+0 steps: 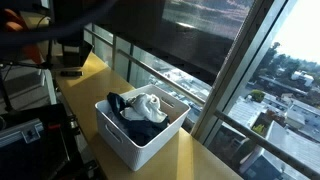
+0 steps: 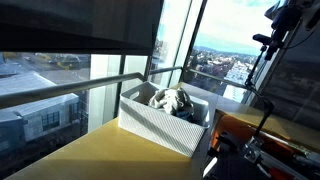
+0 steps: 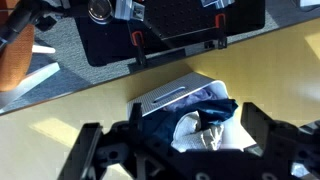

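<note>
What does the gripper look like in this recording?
In the wrist view the gripper is matt black all over, with two broad, angular fingers built of jointed links with gaps between them. No markings, labels or cables can be made out on it.

Both exterior views face the white bin, seemingly from opposite sides; wrist view looks down.
</note>
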{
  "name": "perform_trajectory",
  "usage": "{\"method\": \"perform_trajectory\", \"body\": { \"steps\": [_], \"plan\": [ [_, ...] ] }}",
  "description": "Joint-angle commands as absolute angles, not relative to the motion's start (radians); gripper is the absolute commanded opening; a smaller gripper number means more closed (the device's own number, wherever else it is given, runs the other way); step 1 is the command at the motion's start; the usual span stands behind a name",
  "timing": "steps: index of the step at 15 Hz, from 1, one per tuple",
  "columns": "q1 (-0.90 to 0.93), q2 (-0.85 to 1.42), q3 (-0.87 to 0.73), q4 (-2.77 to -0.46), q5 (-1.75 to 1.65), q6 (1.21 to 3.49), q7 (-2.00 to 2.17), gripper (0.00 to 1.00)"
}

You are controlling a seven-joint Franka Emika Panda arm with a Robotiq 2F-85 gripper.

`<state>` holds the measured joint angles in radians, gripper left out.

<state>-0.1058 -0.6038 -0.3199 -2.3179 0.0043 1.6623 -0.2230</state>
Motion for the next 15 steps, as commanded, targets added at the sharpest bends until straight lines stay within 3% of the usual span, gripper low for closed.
{"method": "perform_trajectory", "body": {
  "steps": [1, 15],
  "plan": [
    [-0.131, -0.598, -0.301, -2.314, 0.015, 1.661, -0.235, 1.00],
    [-0.105, -0.567, -0.278, -2.289, 0.017, 1.677, -0.247, 1.00]
  ]
}}
